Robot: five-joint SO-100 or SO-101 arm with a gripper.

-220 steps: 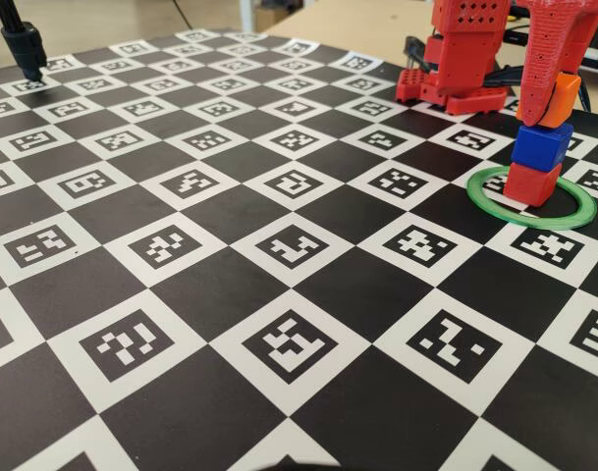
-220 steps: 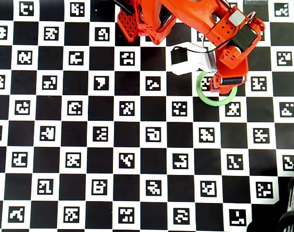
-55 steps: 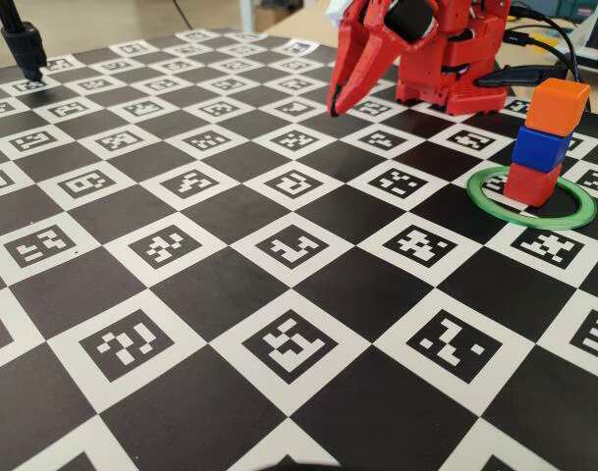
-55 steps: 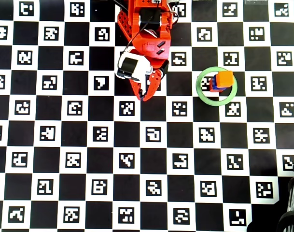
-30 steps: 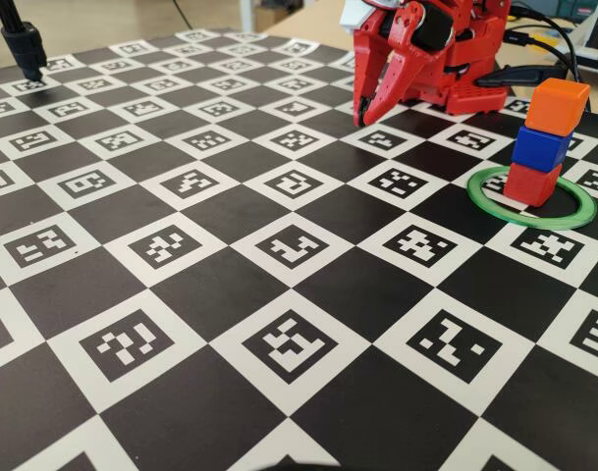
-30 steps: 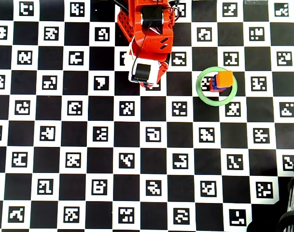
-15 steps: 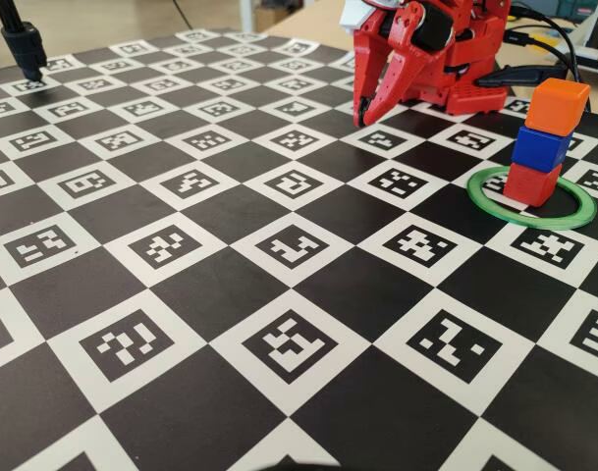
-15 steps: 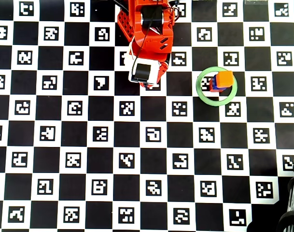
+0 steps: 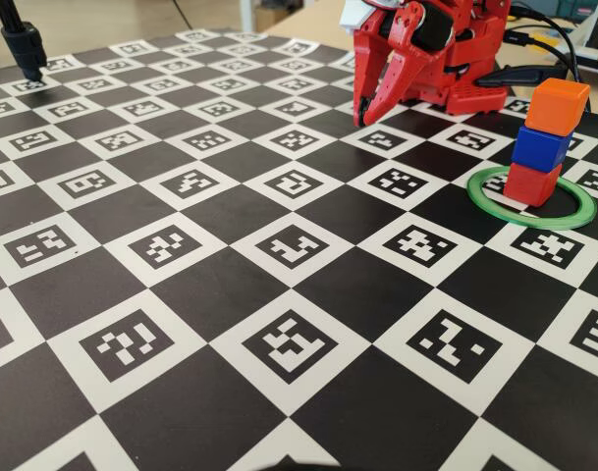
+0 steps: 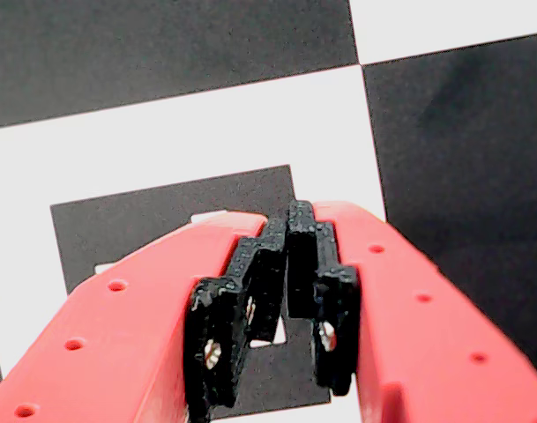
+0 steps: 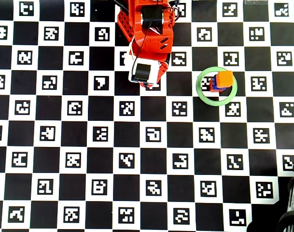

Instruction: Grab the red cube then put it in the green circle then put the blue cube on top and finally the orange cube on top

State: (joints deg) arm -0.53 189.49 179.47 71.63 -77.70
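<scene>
Inside the green circle (image 9: 532,205) on the checkered desk (image 9: 230,294), the red cube (image 9: 532,183) sits at the bottom with the blue cube (image 9: 542,147) on it and the orange cube (image 9: 558,105) on top, a slightly staggered but upright stack toward the ring's far side, so the task looks finished with nothing left to place. The arm is folded close to its base, well apart from the stack, its gripper (image 9: 362,118) pointing down just above the desk. In the wrist view the gripper (image 10: 286,264) is clenched, pads (image 10: 250,291) meeting, holding nothing.
</scene>
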